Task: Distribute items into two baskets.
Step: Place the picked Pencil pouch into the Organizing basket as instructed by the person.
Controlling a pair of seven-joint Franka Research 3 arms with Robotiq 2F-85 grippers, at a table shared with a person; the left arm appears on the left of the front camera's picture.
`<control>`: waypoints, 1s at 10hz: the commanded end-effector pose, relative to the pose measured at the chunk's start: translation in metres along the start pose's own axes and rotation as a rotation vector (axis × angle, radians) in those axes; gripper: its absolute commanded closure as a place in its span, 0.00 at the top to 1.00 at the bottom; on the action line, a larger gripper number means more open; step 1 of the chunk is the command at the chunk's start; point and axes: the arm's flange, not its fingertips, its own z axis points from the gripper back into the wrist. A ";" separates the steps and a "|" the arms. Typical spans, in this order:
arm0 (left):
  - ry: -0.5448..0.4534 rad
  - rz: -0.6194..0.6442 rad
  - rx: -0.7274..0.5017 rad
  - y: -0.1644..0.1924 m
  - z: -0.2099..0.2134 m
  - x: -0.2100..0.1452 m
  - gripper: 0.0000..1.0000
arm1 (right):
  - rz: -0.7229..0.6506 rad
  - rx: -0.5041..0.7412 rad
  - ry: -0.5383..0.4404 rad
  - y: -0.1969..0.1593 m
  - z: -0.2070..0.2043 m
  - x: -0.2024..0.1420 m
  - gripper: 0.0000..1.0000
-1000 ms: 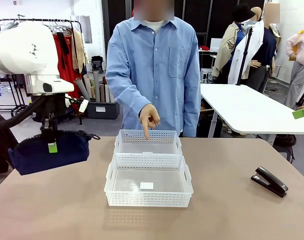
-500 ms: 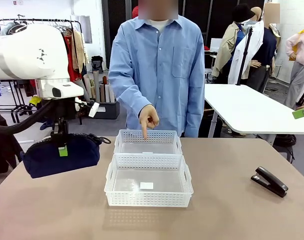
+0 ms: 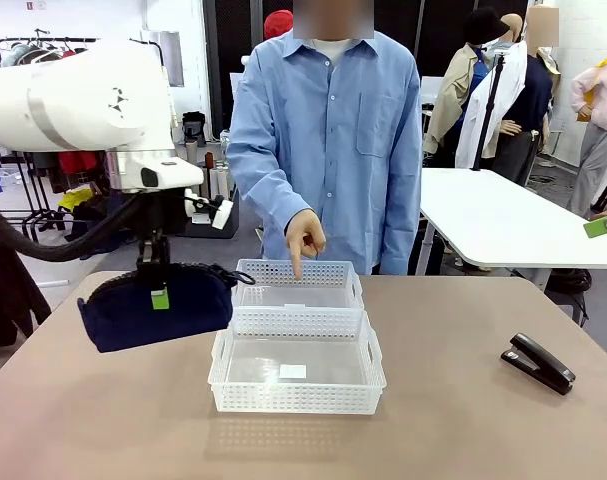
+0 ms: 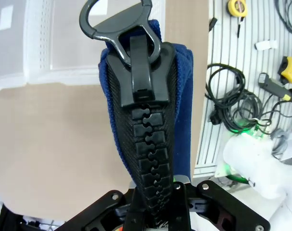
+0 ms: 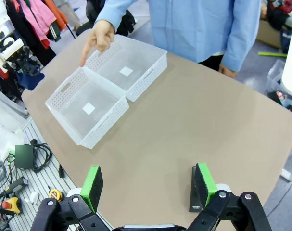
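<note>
Two views differ: front shows stapler (image 3: 538,363), left wrist pouch (image 4: 183,103) zipper teeth (image 4: 148,154)

Bright, even indoor light, soft shadows, wrist views warped at edges

Tan table (image 3: 463,430), rounded corners, foreground. Person in light blue button shirt (image 3: 333,140), standing at far edge. White table (image 3: 493,225), behind right, apart from tan one. Clothes rack (image 3: 28,42), back left, red garment (image 3: 78,162) hanging. Grey slotted rail (image 4: 261,29) beside tan table: coiled black cables (image 4: 232,106), yellow tape measure (image 4: 236,7), yellow-red button (image 4: 291,70). Pink garments (image 5: 32,12) past table corner, right wrist view
</note>
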 end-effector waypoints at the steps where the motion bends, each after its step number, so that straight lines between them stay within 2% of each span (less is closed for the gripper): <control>1: 0.011 0.029 0.010 -0.001 0.005 0.024 0.00 | 0.019 0.017 -0.032 -0.002 0.001 0.002 1.00; 4: 0.014 0.026 0.037 0.003 0.000 0.059 0.00 | 0.019 0.017 -0.032 -0.002 0.001 0.002 1.00; 8: 0.068 -0.020 0.034 0.010 -0.017 0.111 0.00 | 0.019 0.017 -0.032 -0.002 0.001 0.002 1.00; 10: 0.047 -0.071 0.056 0.010 -0.024 0.133 0.00 | 0.019 0.017 -0.032 -0.002 0.001 0.002 1.00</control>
